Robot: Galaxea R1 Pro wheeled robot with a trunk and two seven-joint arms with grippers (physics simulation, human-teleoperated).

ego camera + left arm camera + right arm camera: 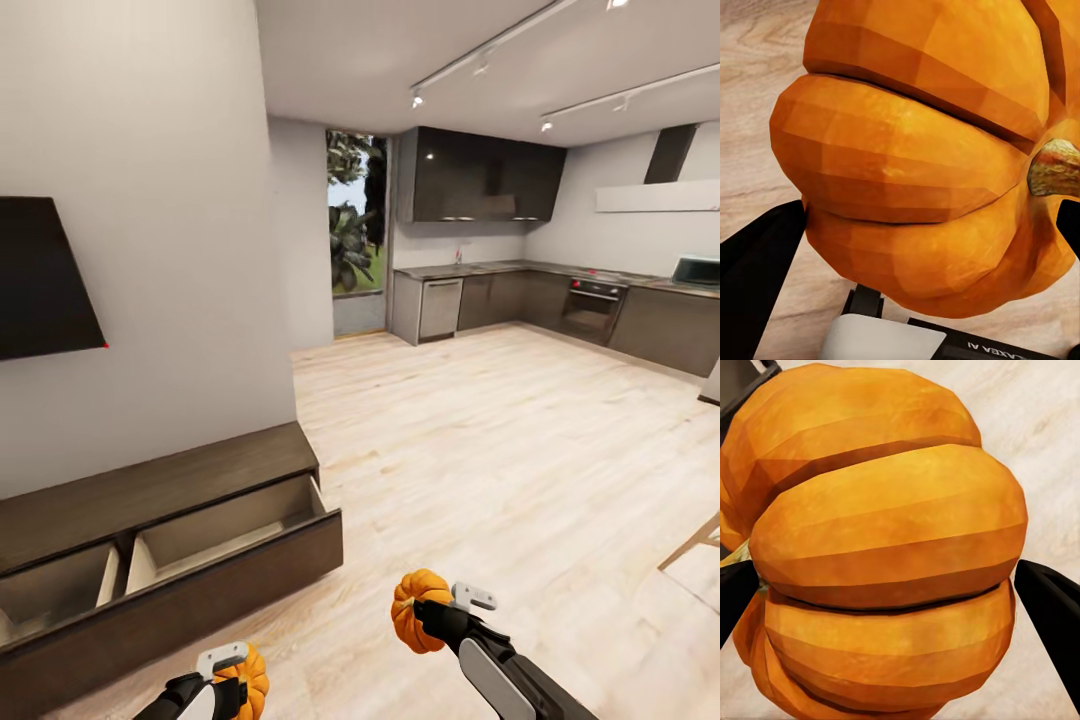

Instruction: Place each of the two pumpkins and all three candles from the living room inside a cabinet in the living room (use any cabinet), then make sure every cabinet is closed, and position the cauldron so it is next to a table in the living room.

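Each gripper holds an orange ribbed pumpkin. My left gripper [240, 685] at the bottom left is shut on one pumpkin [252, 676], seen close up in the left wrist view [922, 165] with its stem to one side. My right gripper [428, 610] is shut on the other pumpkin [417, 609], large in the right wrist view [885, 547], held above the floor. The dark brown cabinet [160, 475] stands against the left wall. Two of its drawers [225, 530] are pulled open, showing bare pale interiors. The candles and the cauldron are out of view.
A dark TV panel [45, 275] hangs on the wall above the cabinet. Light wood floor [500, 440] stretches ahead to a grey kitchen [560, 300] at the back. A pale wooden furniture edge [700, 540] shows at the right.
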